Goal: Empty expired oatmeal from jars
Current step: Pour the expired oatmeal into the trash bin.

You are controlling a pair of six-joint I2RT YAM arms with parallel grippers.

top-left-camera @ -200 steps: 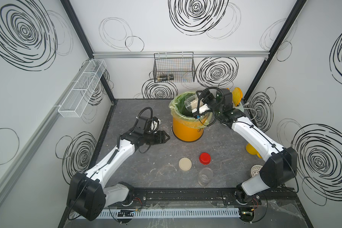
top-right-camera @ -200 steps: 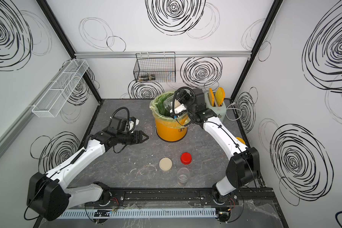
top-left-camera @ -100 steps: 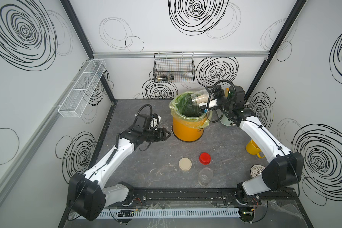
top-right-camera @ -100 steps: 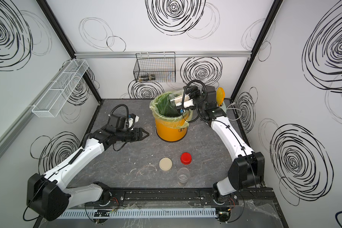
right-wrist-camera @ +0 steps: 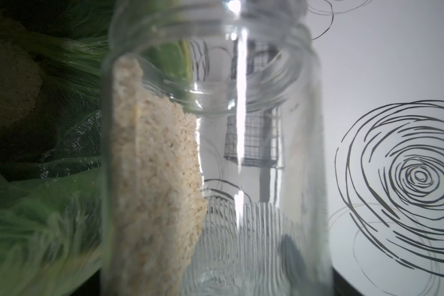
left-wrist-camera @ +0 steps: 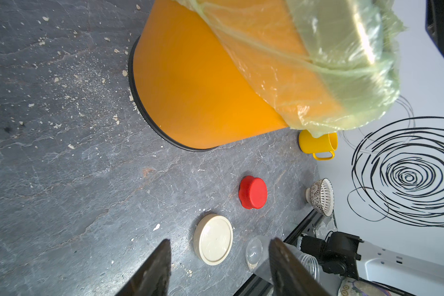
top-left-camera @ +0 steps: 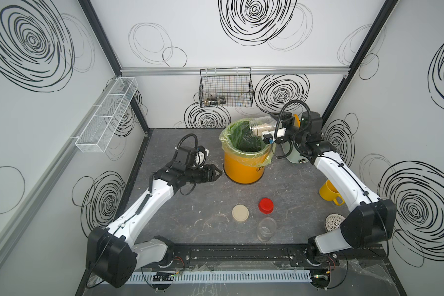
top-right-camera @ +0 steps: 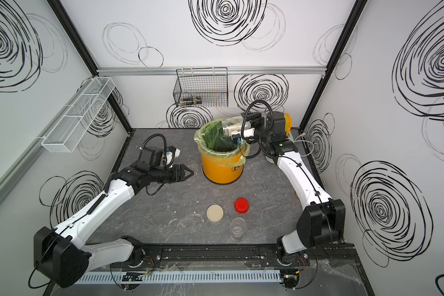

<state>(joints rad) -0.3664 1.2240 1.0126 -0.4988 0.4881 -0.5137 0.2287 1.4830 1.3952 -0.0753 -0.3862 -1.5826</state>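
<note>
While in jar [right-wrist-camera: 267,179] — oatmeal [right-wrist-camera: 154,166] pale, crumbly

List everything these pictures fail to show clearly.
- Wire basket contents: too small in both top views.
- Right pincer, its hold on the jar: cables cover it in both top views; the jar fills the right wrist view.
- Pale green container: the right arm hides most of it.

The right gripper [top-left-camera: 273,125] held the wider jar [top-left-camera: 259,126] on its side, mouth over the yellow bin [top-left-camera: 244,170] — oatmeal [top-left-camera: 263,128] lay along its lower wall. The left gripper [top-left-camera: 215,173] hung empty just beside the bin. Toward the desk's [top-left-camera: 190,205] front edge, a beige lid [top-left-camera: 240,213], a red cap [top-left-camera: 265,205] and the slimmer jar [top-left-camera: 266,228] — upright, uncapped — sat close together.
</note>
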